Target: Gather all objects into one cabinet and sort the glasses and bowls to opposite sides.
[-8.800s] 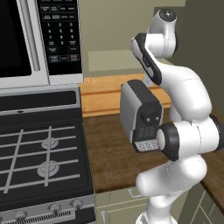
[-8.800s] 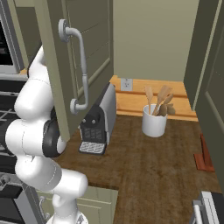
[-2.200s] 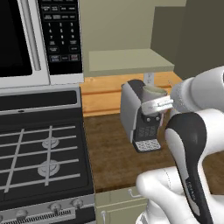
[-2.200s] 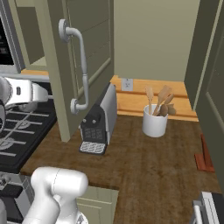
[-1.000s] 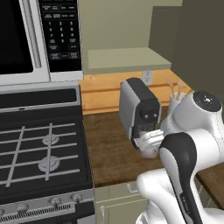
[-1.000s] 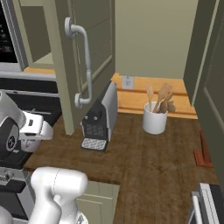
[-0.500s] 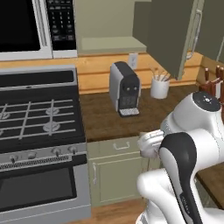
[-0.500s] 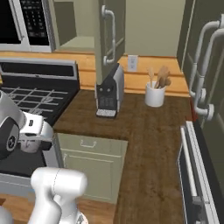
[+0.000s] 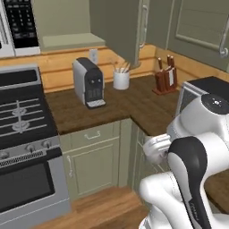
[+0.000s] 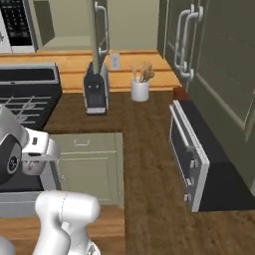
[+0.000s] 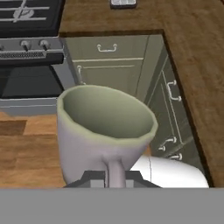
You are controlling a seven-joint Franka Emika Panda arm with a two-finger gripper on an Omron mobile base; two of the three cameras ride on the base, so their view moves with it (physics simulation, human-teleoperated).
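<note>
Mug [image 11: 105, 131] gripped by handle, fingers [image 11: 94, 178] closed, arm tucked low.

**Grey mug up close, cabinet door open**

You've got one grey mug [image 11: 105, 135] right in front of the hand camera, upright, mouth open toward you with a pale greenish inside, its handle facing the lens. It sits out over the wooden floor, off the counter. Look up in the left base view: the olive-green wall cabinet [image 9: 67, 20] has its door [image 9: 120, 27] swung open, and the broad shelf [image 9: 69, 41] shows bare from this angle.
</note>
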